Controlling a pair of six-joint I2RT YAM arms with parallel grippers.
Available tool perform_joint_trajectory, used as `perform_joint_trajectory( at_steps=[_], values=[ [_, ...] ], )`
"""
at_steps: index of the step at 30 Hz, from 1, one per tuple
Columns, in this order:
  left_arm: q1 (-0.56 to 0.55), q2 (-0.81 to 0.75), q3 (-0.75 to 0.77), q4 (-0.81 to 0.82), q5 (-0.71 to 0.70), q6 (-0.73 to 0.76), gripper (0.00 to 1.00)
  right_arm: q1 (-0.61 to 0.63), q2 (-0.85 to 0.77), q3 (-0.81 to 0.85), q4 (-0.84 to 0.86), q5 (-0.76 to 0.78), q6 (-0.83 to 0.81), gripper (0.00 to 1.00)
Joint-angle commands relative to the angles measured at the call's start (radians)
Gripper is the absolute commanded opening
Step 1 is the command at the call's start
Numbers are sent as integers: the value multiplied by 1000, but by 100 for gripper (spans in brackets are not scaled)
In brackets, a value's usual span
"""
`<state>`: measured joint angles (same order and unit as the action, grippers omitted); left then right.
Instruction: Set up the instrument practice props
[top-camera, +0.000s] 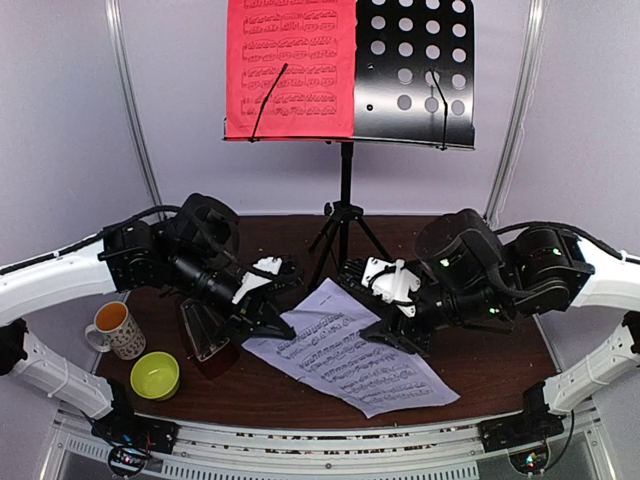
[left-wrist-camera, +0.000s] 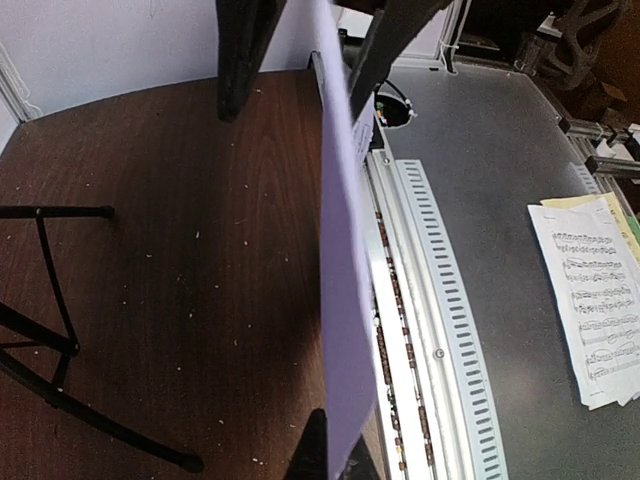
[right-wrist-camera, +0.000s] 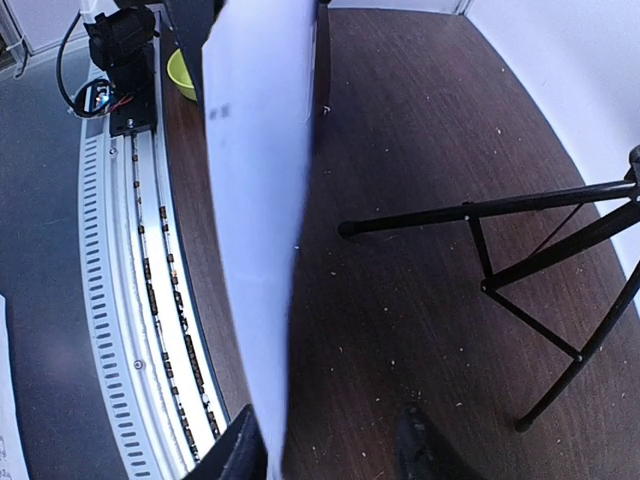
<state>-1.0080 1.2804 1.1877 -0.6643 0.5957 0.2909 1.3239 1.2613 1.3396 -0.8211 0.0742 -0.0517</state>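
Step in hand: the light purple music sheet (top-camera: 345, 360) was being taken up by both arms. I judged this to be the second sheet on its way to the stand, with the task roughly half done.
Red music sheet: it stood on the left half of the music stand (top-camera: 415, 70) desk, behind a wire retainer. The perforated right half was bare.
Light purple sheet position: it was low over the surface (top-camera: 480, 350), in front of the tripod legs and between the two arms. Both wrist views showed it edge-on. Whether its near corner touched the wood could not be told.
Left end effector (top-camera: 283, 326): it was closed tight, pinching the sheet's left edge.
Right end effector (top-camera: 385, 338): the jaws stood part-way apart and straddled the sheet's right edge. In the right wrist view one finger (right-wrist-camera: 418, 445) stood clear of the paper, so it had no grip.
Metronome (top-camera: 205, 335): it sat on the surface under the left arm, just beside the sheet's left edge.
Mug (top-camera: 118, 328) and green bowl (top-camera: 155, 375): both were at the near left, apart from the work.
Next move, as I judged it: the right jaws needed to close on the edge. Both arms could then raise the paper evenly, keeping it from buckling, and seat its lower edge on the desk's ledge, clear of the metronome.
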Motion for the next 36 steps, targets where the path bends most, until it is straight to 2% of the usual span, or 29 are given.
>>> perform_joint_trajectory(
  at_steps=[1, 4, 5, 6, 9, 12, 13, 15, 19, 22, 31, 36],
  values=[
    [-3, 5, 44, 5, 30, 19, 0, -3, 32, 22, -28, -19, -4, 40],
    [-3, 8, 50, 14, 33, 11, 0, -2, 40, 25, -25, -55, 6, 26],
    [-3, 8, 51, 21, 33, 7, 0, -3, 42, 27, -24, -65, 7, 17],
    [-2, 7, 50, 32, 27, -2, 1, -3, 42, 33, -25, -68, 8, 2],
    [1, -25, 13, 128, -29, -50, 31, -2, 9, 32, -4, -94, 16, 0],
    [20, -121, -100, 309, -106, -138, 56, -7, -65, -3, 55, -126, 15, 0],
    [28, -159, -142, 366, -126, -166, 62, -10, -90, -11, 72, -131, 18, 0],
    [39, -223, -209, 480, -170, -219, 68, -22, -140, -28, 105, -161, 25, 0],
    [43, -318, -311, 653, -238, -276, 72, -53, -235, -57, 190, -219, 44, 0],
    [39, -328, -340, 786, -200, -336, 73, -79, -288, -63, 244, -248, 55, 0],
    [-80, -211, -186, 897, -141, -361, 72, -136, -379, -40, 323, -268, 79, 0],
    [-120, -151, -110, 929, -184, -358, 67, -160, -407, -37, 364, -295, 86, 0]
  ],
)
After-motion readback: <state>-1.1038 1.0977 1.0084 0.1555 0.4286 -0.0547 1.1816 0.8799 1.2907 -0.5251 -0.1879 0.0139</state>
